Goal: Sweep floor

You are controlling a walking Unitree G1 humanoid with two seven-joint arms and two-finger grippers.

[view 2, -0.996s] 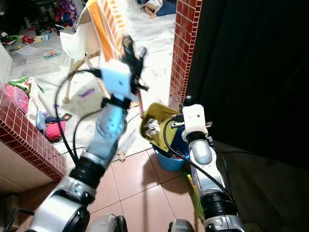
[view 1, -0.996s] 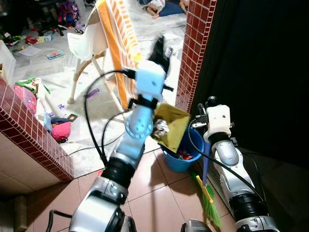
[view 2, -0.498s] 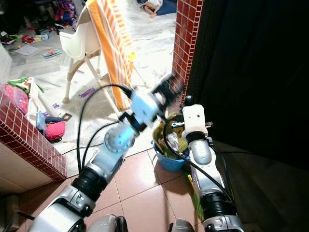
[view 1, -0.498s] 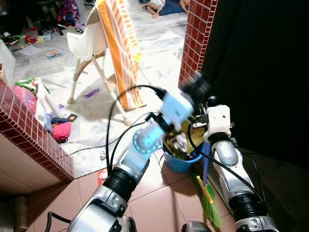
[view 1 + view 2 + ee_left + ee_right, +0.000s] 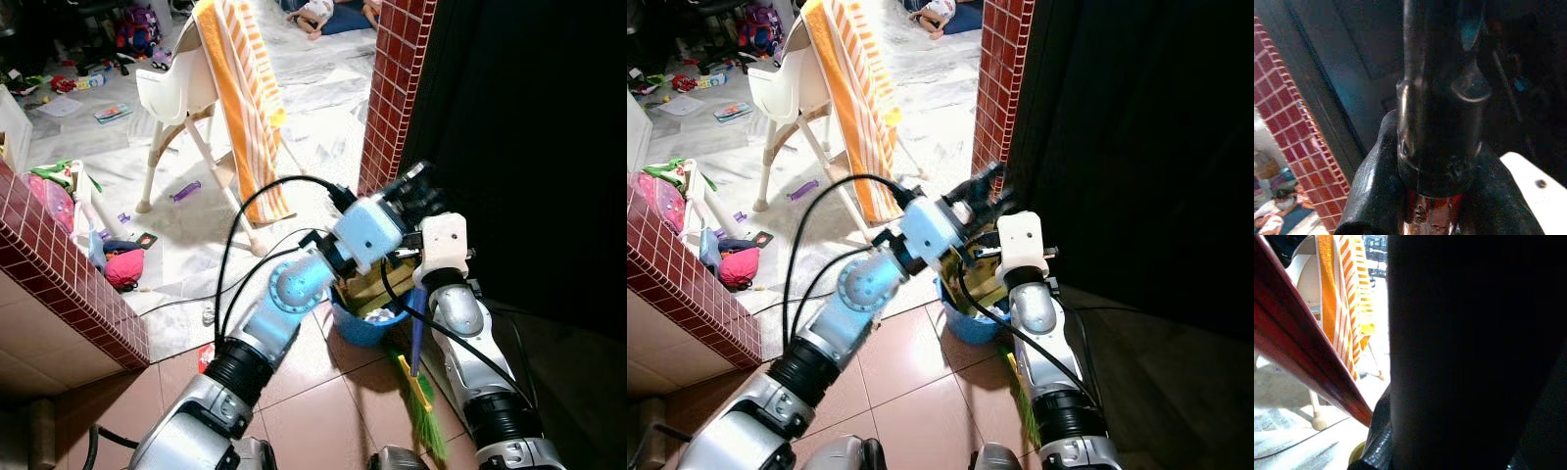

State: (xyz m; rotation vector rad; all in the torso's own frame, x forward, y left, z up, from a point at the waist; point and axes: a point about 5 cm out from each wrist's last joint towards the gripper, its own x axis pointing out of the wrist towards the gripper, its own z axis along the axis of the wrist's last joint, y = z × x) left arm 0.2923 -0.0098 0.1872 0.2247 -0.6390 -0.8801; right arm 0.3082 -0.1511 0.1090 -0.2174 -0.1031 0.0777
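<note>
Left hand [image 5: 416, 191] reaches across to the brick pillar [image 5: 392, 98], its black fingers pressed around a dark handle [image 5: 1437, 98] that the left wrist view shows running between them. Just below this hand, an olive-yellow dustpan [image 5: 377, 284] tilts over the blue bucket [image 5: 358, 328], where pale crumpled rubbish [image 5: 382, 315] lies at the rim. Right hand [image 5: 423, 208] is beside the left one, against the dark doorway; whether its fingers are spread or pinching cannot be told, though a red shaft [image 5: 1308, 357] crosses its wrist view. Beneath the right hand, a blue broom handle [image 5: 418, 333] drops to green bristles [image 5: 426, 416] on the terracotta floor tiles [image 5: 313, 401]. Well beyond both hands stands a white high chair [image 5: 176, 88] draped with an orange striped towel [image 5: 245, 98].
</note>
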